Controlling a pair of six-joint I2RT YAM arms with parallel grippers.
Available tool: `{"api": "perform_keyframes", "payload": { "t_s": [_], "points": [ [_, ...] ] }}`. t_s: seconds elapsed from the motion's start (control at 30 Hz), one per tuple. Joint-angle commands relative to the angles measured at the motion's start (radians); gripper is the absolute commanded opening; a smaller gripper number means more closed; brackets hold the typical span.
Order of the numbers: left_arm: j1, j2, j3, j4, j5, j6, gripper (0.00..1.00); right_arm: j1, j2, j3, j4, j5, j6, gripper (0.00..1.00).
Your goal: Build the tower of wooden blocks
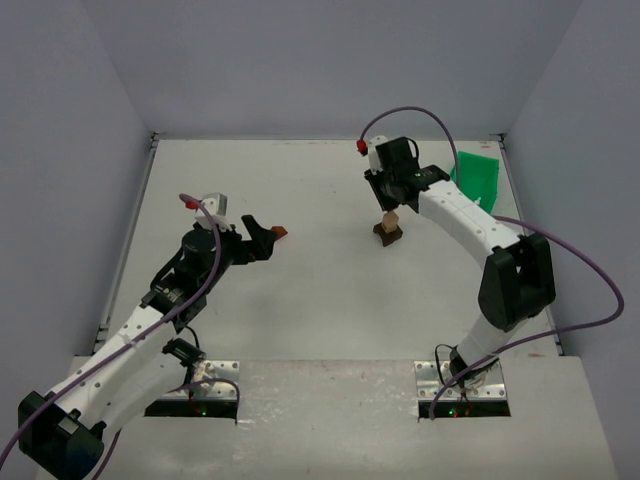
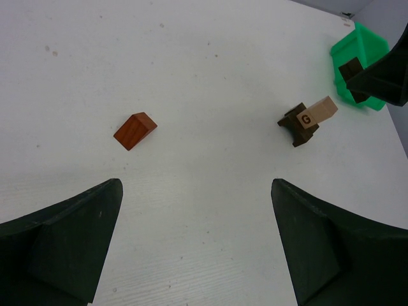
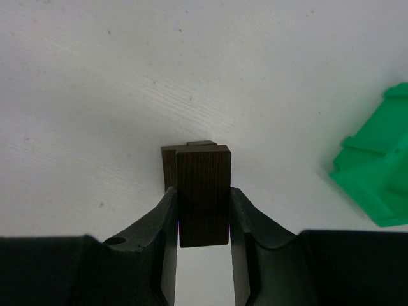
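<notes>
White table (image 1: 300,310): three wooden blocks (image 2: 135,131)

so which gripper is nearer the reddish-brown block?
Left. The left gripper hovers open well above and short of the reddish-brown block; the right gripper is across the table, shut on a block above the dark base block.

Left fingers (image 2: 64,242) spread wide; right fingers (image 3: 153,242) clamped, pointing down

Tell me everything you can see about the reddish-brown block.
The reddish-brown block is a small wooden piece, smooth with fine grain, seemingly wedge-shaped with one sloping face. It lies alone on the white table, touching nothing, ahead of the open left gripper and well apart from the dark block and tan block.
</notes>
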Motion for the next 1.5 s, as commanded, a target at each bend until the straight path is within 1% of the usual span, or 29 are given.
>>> {"api": "perform_keyframes", "payload": {
  "t_s": [0.0, 0.2, 0.3, 0.43, 0.6, 1.17, 1.47],
  "points": [
    [0.003, -0.007, 0.009, 0.025, 0.000, -0.007, 1.00, -0.006, -0.074, -0.033, -0.004, 0.104, 0.042, 0.17],
    [0.002, -0.007, 0.011, 0.023, 0.003, -0.008, 1.00, -0.006, -0.078, -0.109, 0.016, 0.059, 0.030, 0.18],
    [0.004, -0.013, 0.009, 0.023, 0.007, -0.007, 1.00, -0.006, -0.058, -0.109, 0.028, 0.022, -0.036, 0.20],
    [0.002, -0.020, 0.007, 0.022, 0.007, -0.007, 1.00, -0.009, -0.051, -0.108, 0.055, -0.016, -0.085, 0.20],
    [0.002, -0.016, 0.008, 0.022, 0.005, -0.005, 1.00, -0.012, -0.028, -0.097, 0.057, -0.041, -0.116, 0.23],
    [0.002, -0.010, 0.010, 0.025, 0.004, -0.004, 1.00, -0.038, 0.029, -0.075, 0.063, -0.035, -0.135, 0.26],
    [0.003, -0.006, 0.008, 0.027, 0.000, -0.005, 1.00, -0.052, 0.047, -0.070, 0.072, -0.063, -0.135, 0.28]
  ]
}}
